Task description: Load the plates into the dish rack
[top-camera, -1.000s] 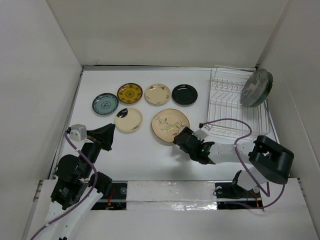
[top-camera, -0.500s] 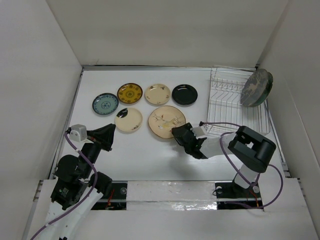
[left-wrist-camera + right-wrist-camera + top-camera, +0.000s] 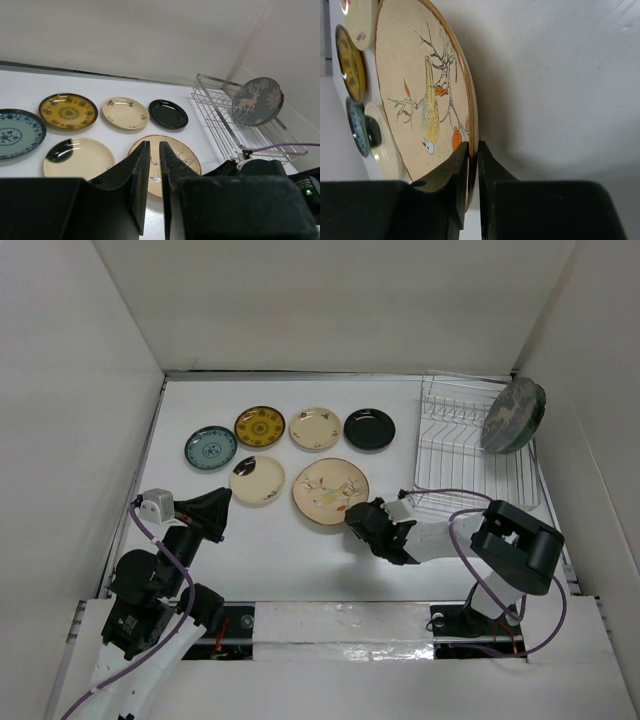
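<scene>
The right pincer is clamped on the near rim of the tan plate, one finger above the rim and one below it, as the right wrist view shows. The rest of that plate, painted with a yellow bird on a branch, reaches away from the fingertips over the worktop; whether it lies flat or is tipped up cannot be told. Off to this pincer's right and farther out stands the rack, with the deer plate propped upright at its far right corner. Beyond the tan plate lie the black plate and the cream plate. Farther to the pincer's left lie the yellow plate, the teal plate and the blotched plate, the last just beside the tan one. The left pincer hangs above the worktop, well apart from the right one, its fingers all but together with nothing between them; the blotched plate sits just ahead of it.
</scene>
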